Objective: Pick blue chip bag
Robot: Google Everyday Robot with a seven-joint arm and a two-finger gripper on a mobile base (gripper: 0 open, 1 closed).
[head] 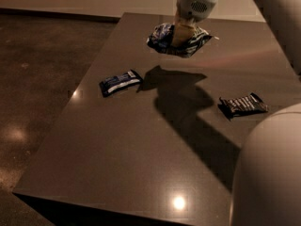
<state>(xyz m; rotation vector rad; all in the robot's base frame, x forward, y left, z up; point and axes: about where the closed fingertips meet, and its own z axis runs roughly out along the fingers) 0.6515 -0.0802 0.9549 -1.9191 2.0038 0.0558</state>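
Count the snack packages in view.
3: blue chip bag, in the gripper above the table; blue-and-white packet, left; black wrapper, right. The robot's body may hide more.

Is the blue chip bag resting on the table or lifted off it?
Off it: the hand, shut on the blue chip bag, holds it above the table, its shadow separate below.

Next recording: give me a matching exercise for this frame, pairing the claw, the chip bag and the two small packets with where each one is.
Things
1. blue chip bag
2. small blue-and-white packet
3. black bar wrapper
4. claw

Places
A. lying flat on the table, right side of the view
B. held up off the table, its shadow below it
C. lying flat near the table's left edge in the view
D. at the top of the view, closed on the bag from above

Pairs: 1-B, 2-C, 3-A, 4-D
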